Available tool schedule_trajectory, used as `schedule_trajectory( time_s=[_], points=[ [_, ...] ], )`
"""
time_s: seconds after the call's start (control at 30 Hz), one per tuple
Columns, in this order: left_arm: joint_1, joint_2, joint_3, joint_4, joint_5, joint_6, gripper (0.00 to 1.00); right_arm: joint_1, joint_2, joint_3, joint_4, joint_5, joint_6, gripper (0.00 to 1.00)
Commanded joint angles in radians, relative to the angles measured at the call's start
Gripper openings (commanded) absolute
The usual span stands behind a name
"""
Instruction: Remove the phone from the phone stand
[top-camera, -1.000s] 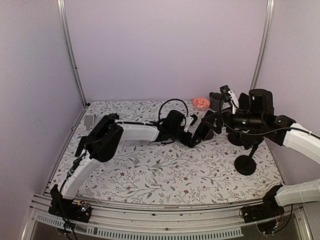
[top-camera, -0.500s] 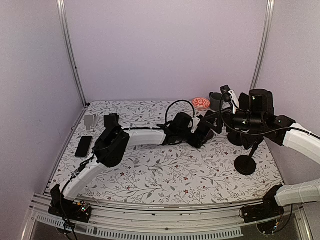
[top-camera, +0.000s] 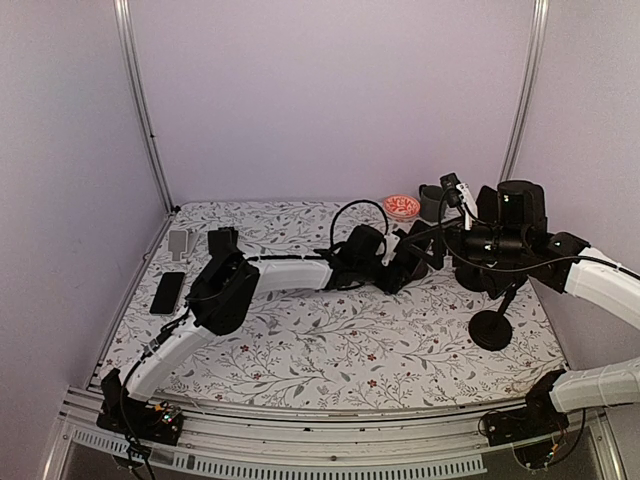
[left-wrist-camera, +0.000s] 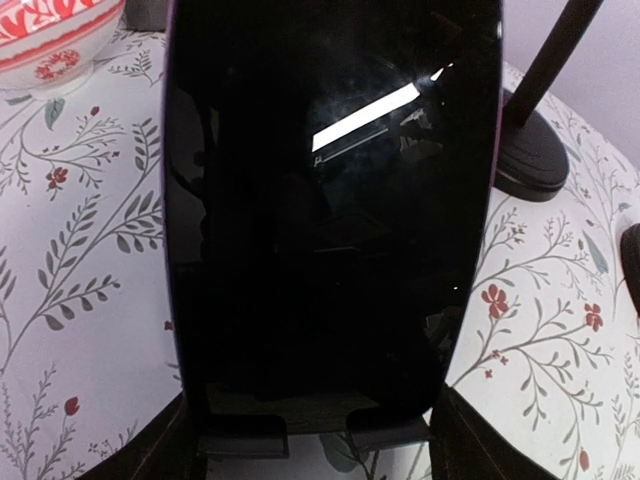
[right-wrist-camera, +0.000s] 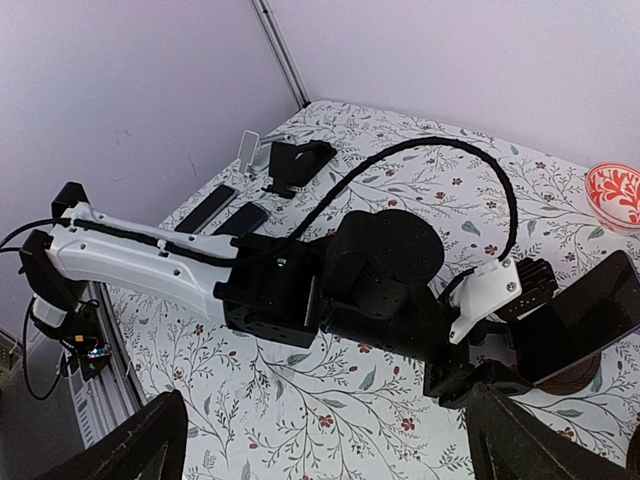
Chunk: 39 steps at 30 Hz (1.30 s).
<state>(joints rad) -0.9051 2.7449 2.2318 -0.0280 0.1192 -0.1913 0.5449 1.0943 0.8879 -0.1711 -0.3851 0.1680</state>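
No text, label, brand, number or sign can be read in any view. The phone (left-wrist-camera: 330, 200) has a black screen with only a glare streak toward 1 o'clock of its centre, no characters. The bowl (left-wrist-camera: 50, 40) at 10 o'clock of the phone carries a red pattern, not lettering. The tablecloth (left-wrist-camera: 70, 250) is a floral print only. The dark flat slab (top-camera: 168, 293) at 9 o'clock on the table in the top view is too small to read.
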Motion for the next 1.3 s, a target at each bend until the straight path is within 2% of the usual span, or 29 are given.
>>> schedule_trajectory(
  time_s=[0.0,0.4,0.77,1.07,1.27],
  points=[
    [-0.011,-0.024,-0.088,-0.048,-0.015,-0.003,0.60,-0.010,-0.004,-0.013,0.025,-0.018,0.001,0.99],
    [-0.007,-0.312,-0.522,0.142,-0.105,-0.033,0.51,-0.011,0.004,-0.008,0.031,-0.040,0.003,0.99],
    [0.028,-0.541,-0.909,0.255,-0.227,-0.121,0.47,-0.011,0.021,-0.006,0.051,-0.078,0.016,0.99],
    [0.107,-0.624,-1.040,0.240,-0.335,-0.213,0.44,-0.011,0.032,-0.006,0.059,-0.093,0.023,1.00],
    [0.172,-0.652,-1.057,0.186,-0.401,-0.257,0.43,-0.010,0.033,-0.007,0.059,-0.092,0.025,0.99]
  ],
)
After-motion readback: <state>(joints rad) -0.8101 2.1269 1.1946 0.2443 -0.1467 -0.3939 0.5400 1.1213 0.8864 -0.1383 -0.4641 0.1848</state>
